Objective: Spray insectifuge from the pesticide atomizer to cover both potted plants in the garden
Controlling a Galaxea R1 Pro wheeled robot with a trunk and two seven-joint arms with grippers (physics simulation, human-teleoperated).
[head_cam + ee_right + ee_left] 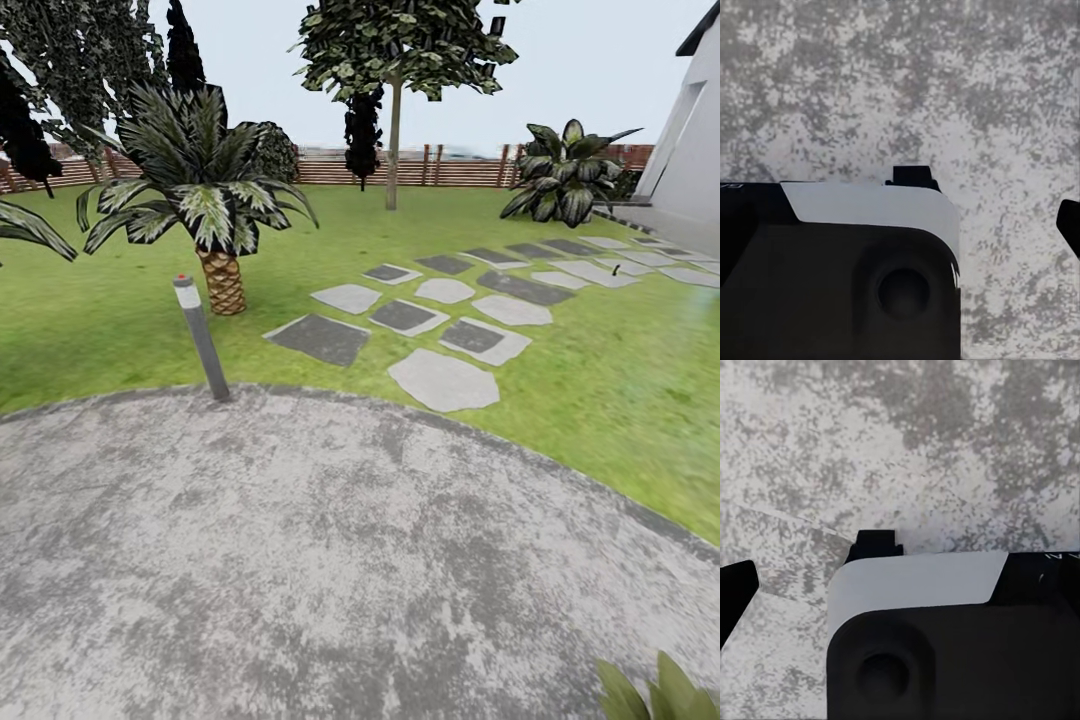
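Note:
The pesticide atomizer is out of view. In the head view I look over the garden's round grey mottled patio (330, 560) and green lawn (600, 400). A tuft of pointed pale-green leaves (660, 692) pokes in at the bottom right corner; no pot shows under it, so I cannot tell whether it is one of the potted plants. Both wrist views look down at the patio stone past my own white and black body. The left gripper's fingertip (735, 591) and the right gripper's fingertip (1069, 223) each sit far out at the picture's edge, with nothing held.
A grey bollard lamp (202, 338) with a red dot leans at the patio's far edge. Behind it stands a palm (210, 215). Stepping stones (440, 320) run across the lawn toward a white house wall (690, 150). A brown slatted fence (440, 168) closes the back.

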